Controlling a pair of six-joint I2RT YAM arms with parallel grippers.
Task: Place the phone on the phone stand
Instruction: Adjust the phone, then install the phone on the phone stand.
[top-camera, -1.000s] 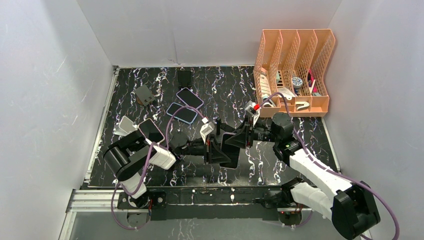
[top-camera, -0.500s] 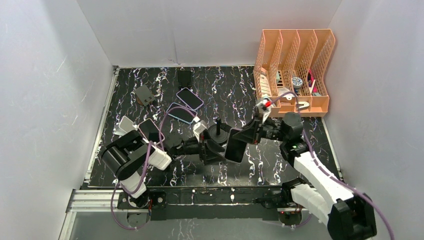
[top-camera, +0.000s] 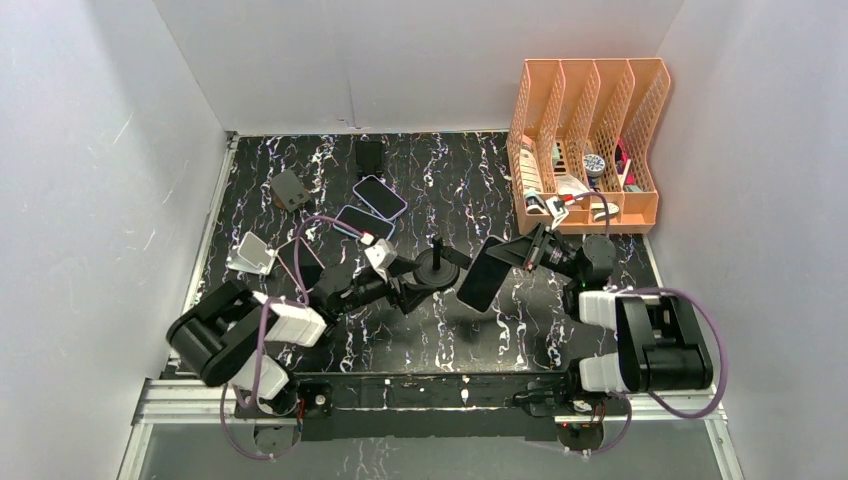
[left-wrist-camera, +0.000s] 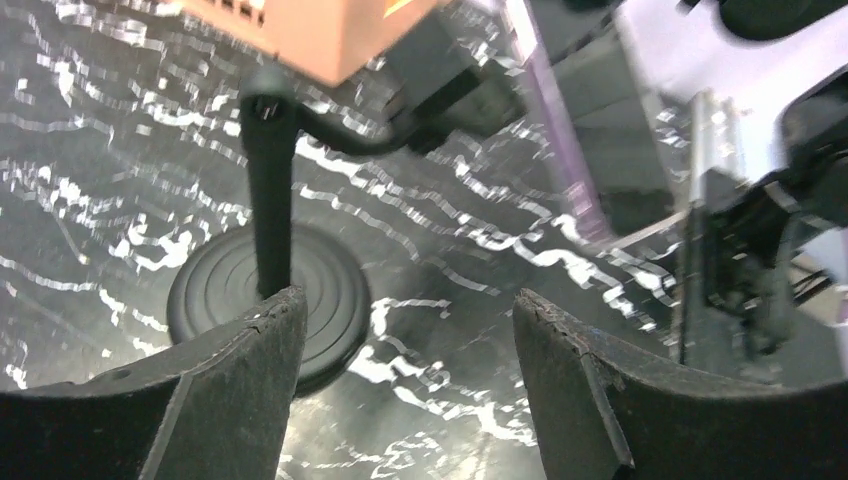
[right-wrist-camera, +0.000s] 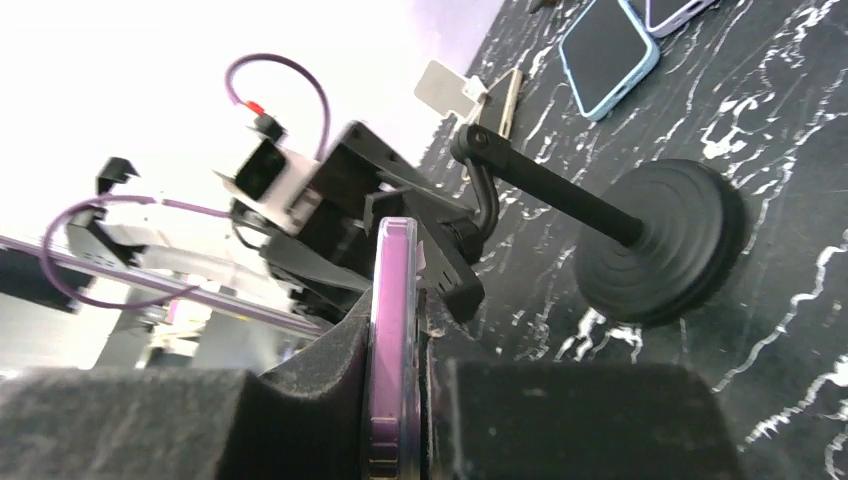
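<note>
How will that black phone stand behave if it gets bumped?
The phone stand looks rigid, so it likely won't flex. Its wide flat base probably resists tipping, though the thin post gives leverage. It may slide on the glossy table.

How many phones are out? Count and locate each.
4: held phone in the right pincer; purple phone and blue phone lying side by side far-centre; fourth phone at left, partly covered. Others may be hidden.

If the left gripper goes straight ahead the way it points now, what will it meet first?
Most likely the phone stand: its round base lies just beyond the open left gripper, slightly to one side. Depth is hard to judge, so it may only graze it.
</note>
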